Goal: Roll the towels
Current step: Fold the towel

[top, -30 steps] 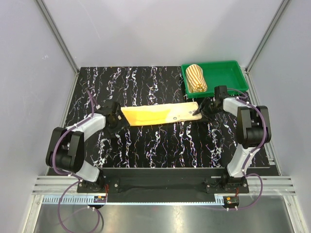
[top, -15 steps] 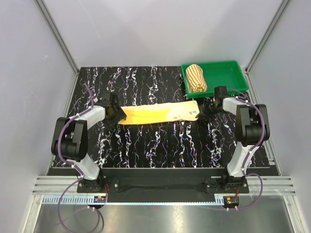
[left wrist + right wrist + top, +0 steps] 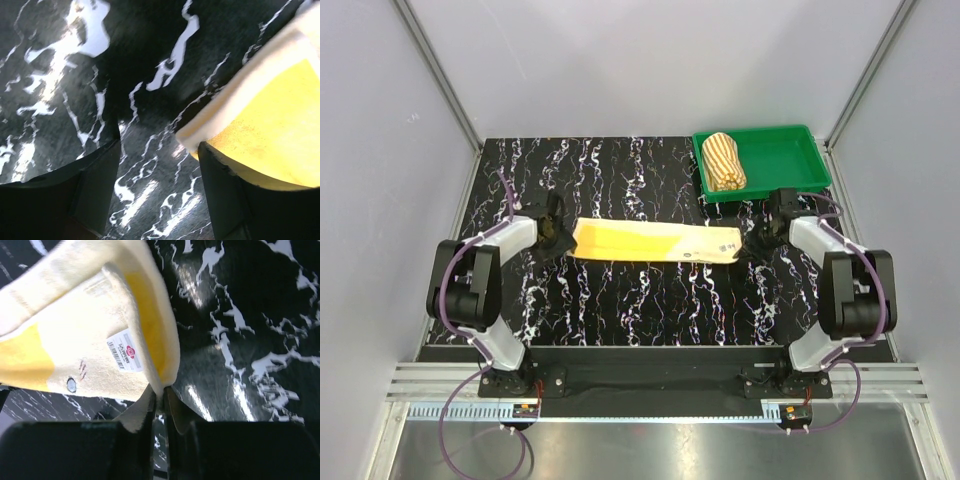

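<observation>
Not much clutter around: a black marble-look table (image 3: 620, 300) boxed in by plain grey walls, and a green tray (image 3: 782, 150) sitting at the far right corner. The striped towel (image 3: 724, 160) is in the left part of that tray, rolled into a fat bundle. Nothing lies between the arms and the cloth; the two arms just reach in from either side.

The yellow towel (image 3: 650, 240) is stretched out flat as a long strip across the middle of the table. It's yellow along the body and cream at the right end, which carries a small white label (image 3: 123, 351) with a red mark.

The left claw (image 3: 556, 232) is at the strip's left end with its fingers spread apart. In its own camera the towel's corner lies against one finger, but nothing is pinched. The right claw (image 3: 161, 405) is at the other end, clamped down on the yellow towel's cream edge, which runs into the thin slit between the fingers.

Compared with a second ago, the strip sat tilted with its right end angled up toward the tray; now it lies straighter and reaches further right. The right claw has also gone from parted to pinching.
</observation>
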{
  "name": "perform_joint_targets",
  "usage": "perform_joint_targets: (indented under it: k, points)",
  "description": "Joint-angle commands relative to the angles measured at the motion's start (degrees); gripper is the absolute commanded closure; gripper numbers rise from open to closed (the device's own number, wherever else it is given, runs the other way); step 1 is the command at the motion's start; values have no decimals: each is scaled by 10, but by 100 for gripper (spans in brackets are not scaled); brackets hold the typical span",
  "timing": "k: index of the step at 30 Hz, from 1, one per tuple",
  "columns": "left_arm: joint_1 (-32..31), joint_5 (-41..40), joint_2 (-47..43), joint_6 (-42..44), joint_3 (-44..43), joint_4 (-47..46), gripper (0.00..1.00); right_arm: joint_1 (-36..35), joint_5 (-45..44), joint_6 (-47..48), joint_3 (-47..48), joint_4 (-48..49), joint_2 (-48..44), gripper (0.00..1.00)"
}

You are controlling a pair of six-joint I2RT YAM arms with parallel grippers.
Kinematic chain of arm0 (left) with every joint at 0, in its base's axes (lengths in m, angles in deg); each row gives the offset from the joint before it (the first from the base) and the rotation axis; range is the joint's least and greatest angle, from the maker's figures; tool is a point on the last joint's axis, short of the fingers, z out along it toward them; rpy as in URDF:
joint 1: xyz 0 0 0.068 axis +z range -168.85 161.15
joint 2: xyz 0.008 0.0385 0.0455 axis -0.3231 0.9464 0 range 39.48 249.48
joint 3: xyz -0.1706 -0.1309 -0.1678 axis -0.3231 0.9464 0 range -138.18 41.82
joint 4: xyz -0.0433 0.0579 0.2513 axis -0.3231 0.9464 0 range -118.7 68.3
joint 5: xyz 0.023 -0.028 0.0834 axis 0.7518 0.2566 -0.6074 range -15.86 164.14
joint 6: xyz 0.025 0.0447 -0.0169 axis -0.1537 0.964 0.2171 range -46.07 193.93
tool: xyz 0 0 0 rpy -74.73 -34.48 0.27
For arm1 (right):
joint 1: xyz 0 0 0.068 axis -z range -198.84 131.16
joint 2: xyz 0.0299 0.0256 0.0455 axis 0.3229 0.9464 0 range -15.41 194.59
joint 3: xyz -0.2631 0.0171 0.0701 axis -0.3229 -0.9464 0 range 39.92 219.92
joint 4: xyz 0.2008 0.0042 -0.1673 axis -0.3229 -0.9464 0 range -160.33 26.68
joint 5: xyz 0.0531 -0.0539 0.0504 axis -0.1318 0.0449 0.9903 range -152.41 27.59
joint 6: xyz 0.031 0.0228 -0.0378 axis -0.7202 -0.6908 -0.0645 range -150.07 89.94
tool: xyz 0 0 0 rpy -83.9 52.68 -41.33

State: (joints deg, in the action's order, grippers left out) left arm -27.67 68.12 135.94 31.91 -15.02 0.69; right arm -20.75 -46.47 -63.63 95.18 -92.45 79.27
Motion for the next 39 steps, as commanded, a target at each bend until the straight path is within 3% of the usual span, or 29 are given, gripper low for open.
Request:
perform_joint_targets:
  k: [1, 4, 6, 11, 18, 24, 31, 32, 35, 39]
  points:
    - [9, -30, -33, 7, 30, 36, 33, 1, -49, 16, -2, -53, -76, 86]
    - [-17, -33, -90, -5, 29, 45, 30, 0, -61, 17, -16, -66, -107, 86]
    - [-71, -43, -116, -17, -6, 63, 27, 1, -66, 17, -23, -66, -114, 87]
    - [-177, -39, -101, -50, -70, 51, 25, -1, -63, 35, -17, -73, -112, 90]
    - [-330, -46, 30, -81, -192, 42, 25, -10, -70, 49, 4, -99, -126, 92]
    - [-388, -48, 116, -98, -259, 61, 25, -13, -77, 56, 18, -124, -143, 92]
    - [-418, -19, 127, -112, -229, -10, 48, -13, -76, 54, 11, -118, -139, 94]
    - [-424, -19, 131, -112, -230, -11, 56, -12, -74, 54, 10, -117, -139, 94]
    - [-429, -24, 145, -114, -239, -2, 61, -13, -74, 55, 5, -115, -136, 95]
    - [-429, -28, 159, -112, -246, 1, 76, -12, -76, 60, 3, -114, -136, 96]
